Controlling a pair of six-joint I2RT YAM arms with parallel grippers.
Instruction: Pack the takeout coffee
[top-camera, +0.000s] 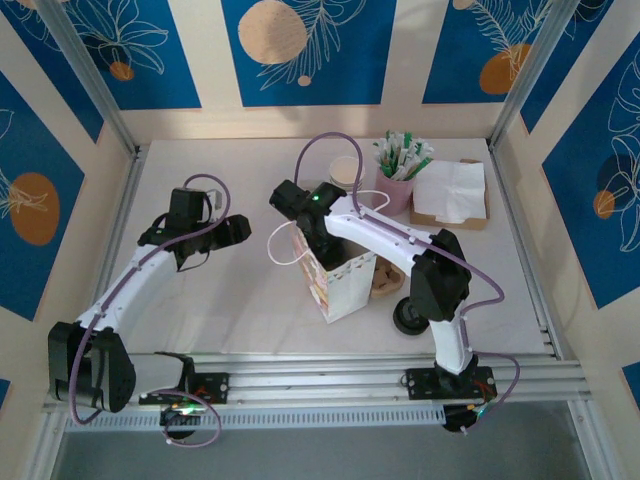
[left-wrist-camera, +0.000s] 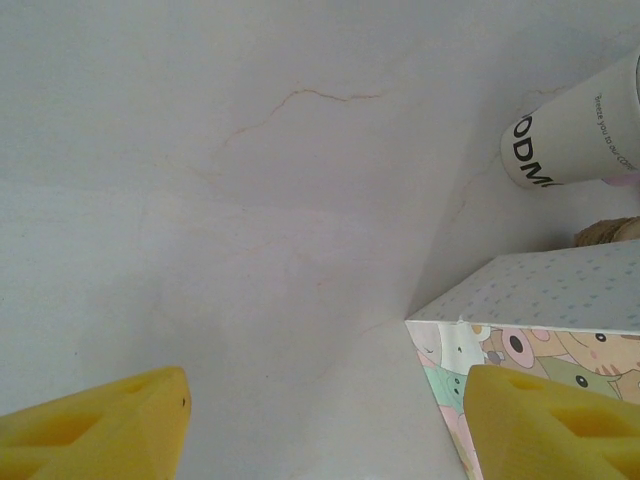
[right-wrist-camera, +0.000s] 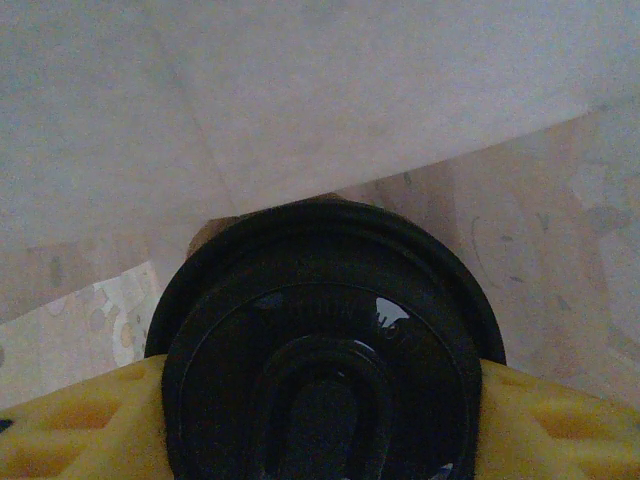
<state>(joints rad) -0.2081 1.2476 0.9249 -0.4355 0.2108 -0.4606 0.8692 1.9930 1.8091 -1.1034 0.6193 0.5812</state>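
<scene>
**Overhead and wrist views, with places given relative to the gift bag (top-camera: 338, 285).**

**Writing.** The paper cup (left-wrist-camera: 575, 135) just beyond the bag carries large black letters reading "ODM", cut off where the cup's side curves away. A line of smaller print runs along the cup's side, too small to read with certainty. The bag has no words on it, only cartoon animal faces over a pale dotted upper band. The black lid of the takeout coffee (right-wrist-camera: 320, 330) bears raised lettering in a ring that cannot be made out.

**Task item.** The takeout coffee sits within the bag's mouth, with the bag's pale paper walls rising behind it and to either side. Seen from above, its round lid lies directly between the yellow fingers (right-wrist-camera: 70, 425) of the right gripper (right-wrist-camera: 320, 420). Each finger presses against one side of the lid's rim, so the fingers pinch the coffee.

**Left gripper.** The left gripper (left-wrist-camera: 325, 400) hangs over the bare table (top-camera: 240, 300) left of the bag. Its fingers (left-wrist-camera: 110, 420) are spread wide with nothing between them, and one tip overlaps the bag's near corner in the wrist view.

**Other items.**
- A pink cup (top-camera: 398, 185) stuffed with sachets stands behind the bag.
- Napkins (top-camera: 452, 188) lie to the right of the pink cup.
- A loose black lid (top-camera: 410, 318) lies to the right of the bag.
</scene>
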